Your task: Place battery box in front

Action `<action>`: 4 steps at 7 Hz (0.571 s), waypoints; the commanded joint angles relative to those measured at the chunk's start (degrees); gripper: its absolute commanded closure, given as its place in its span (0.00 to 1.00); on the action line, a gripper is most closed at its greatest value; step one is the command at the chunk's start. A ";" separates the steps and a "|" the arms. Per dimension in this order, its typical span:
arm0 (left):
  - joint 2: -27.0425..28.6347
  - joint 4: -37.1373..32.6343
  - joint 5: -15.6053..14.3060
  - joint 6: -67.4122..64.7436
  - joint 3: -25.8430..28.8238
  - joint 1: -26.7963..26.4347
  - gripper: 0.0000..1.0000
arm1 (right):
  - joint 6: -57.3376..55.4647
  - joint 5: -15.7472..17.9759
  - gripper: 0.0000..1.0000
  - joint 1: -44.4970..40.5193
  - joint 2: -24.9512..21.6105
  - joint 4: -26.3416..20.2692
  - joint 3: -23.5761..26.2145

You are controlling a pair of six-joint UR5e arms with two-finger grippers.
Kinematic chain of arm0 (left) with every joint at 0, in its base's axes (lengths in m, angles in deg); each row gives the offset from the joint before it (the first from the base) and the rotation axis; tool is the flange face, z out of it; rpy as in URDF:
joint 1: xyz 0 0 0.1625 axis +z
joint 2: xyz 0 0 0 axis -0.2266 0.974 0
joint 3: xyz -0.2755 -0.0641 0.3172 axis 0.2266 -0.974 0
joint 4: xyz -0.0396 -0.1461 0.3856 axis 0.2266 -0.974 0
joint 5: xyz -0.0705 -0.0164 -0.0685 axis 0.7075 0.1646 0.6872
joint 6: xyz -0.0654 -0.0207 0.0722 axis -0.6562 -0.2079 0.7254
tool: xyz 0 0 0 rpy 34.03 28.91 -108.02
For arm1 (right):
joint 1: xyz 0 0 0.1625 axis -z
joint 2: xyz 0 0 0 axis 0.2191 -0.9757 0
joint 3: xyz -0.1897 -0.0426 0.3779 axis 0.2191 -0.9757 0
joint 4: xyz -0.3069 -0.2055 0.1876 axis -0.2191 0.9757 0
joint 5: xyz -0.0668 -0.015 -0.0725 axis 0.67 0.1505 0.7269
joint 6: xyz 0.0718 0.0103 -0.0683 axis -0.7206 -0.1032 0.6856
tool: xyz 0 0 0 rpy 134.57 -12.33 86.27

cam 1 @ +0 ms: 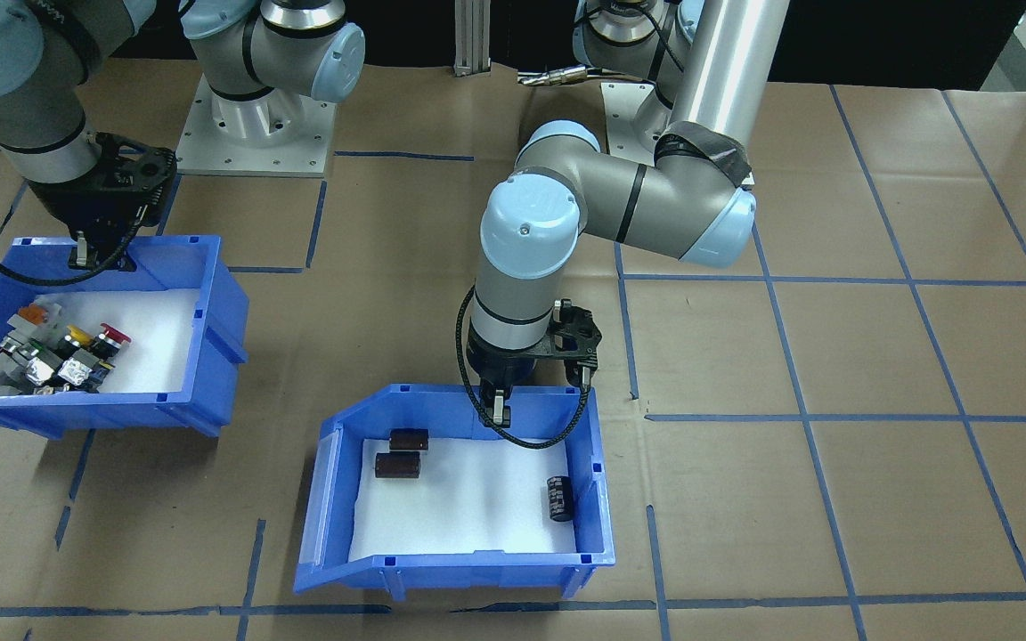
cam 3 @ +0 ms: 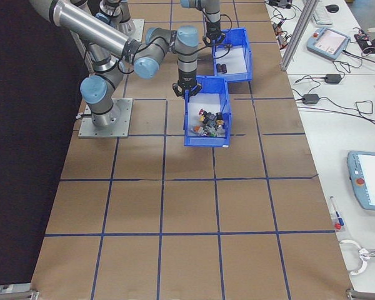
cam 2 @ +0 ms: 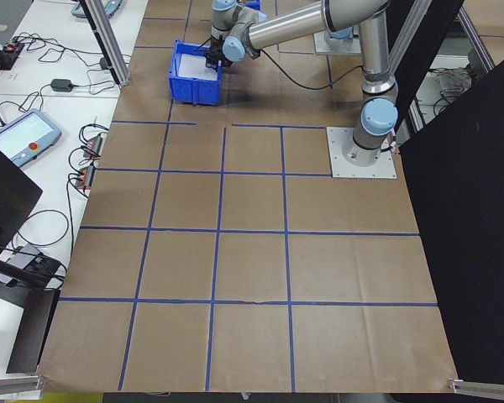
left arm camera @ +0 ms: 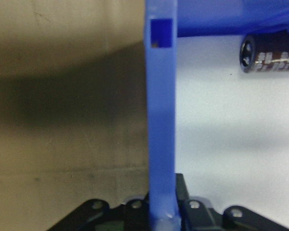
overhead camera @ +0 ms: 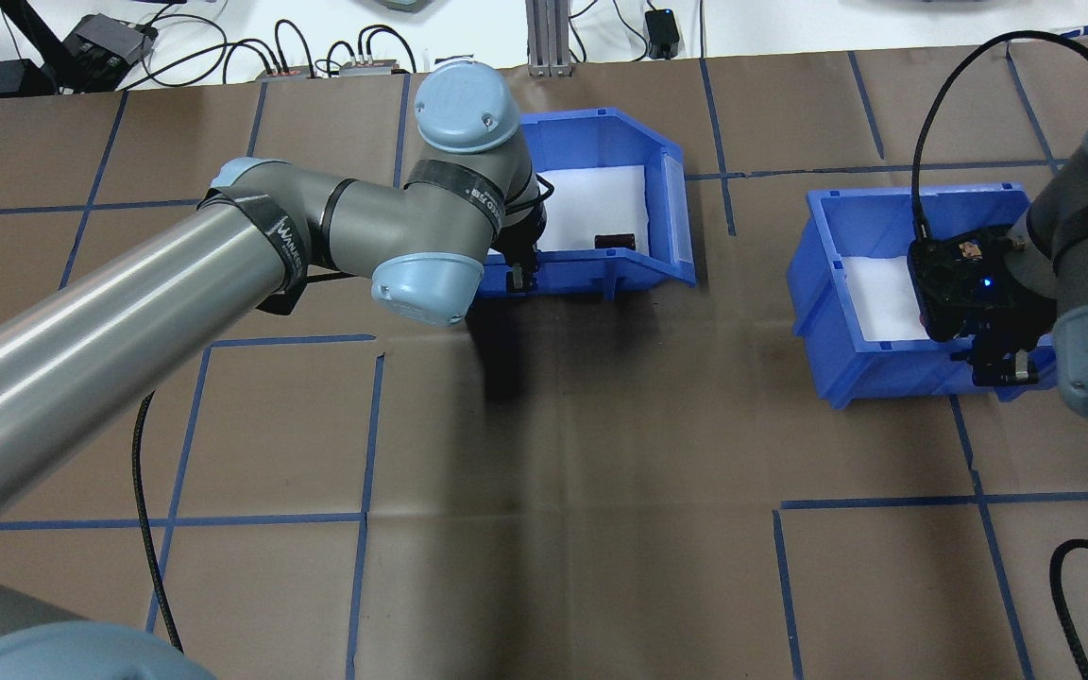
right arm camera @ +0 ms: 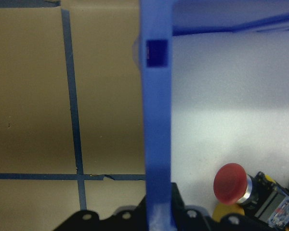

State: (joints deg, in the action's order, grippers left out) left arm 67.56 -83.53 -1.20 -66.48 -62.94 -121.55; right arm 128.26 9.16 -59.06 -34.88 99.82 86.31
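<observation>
The battery box [cam 1: 462,561] is a blue bin with a white foam floor, lying mid-table with its sloped cut-away side facing the view's left. Three dark cylinders lie in it: two [cam 1: 408,439] near the back wall and one [cam 1: 559,499] by the right wall. My left gripper [cam 1: 497,411] is shut on the box's back wall. In the left wrist view that wall [left arm camera: 161,120] runs between the fingers, beside a cylinder [left arm camera: 269,53]. From overhead, the box [overhead camera: 601,272] sits under the left gripper [overhead camera: 516,277].
A second blue bin [cam 1: 210,303] with several colourful push-button switches [cam 1: 59,352] stands at the view's left. My right gripper [cam 1: 96,258] is shut on its back wall [right arm camera: 156,120], near a red button [right arm camera: 231,183]. Brown paper with blue tape lines covers the table.
</observation>
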 commanded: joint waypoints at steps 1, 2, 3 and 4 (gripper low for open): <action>1.05 0.12 -0.22 -0.08 0.87 -0.44 0.91 | -0.01 0.09 1.00 0.00 -0.34 0.08 0.86; 0.96 0.12 -0.22 -0.08 0.88 -0.44 0.71 | -0.01 0.09 1.00 0.00 -0.42 0.08 0.86; 1.05 -0.84 -0.13 0.88 0.88 -0.44 0.09 | -0.10 0.00 1.00 0.00 -0.43 0.00 0.95; 0.53 -0.85 -0.13 0.88 0.88 -0.44 0.01 | -0.36 0.17 1.00 -0.18 -1.73 -0.09 2.17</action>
State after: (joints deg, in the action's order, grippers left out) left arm 68.42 -84.08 -1.35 -65.90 -62.09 -121.98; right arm 128.13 9.23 -59.12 -35.62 99.81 87.53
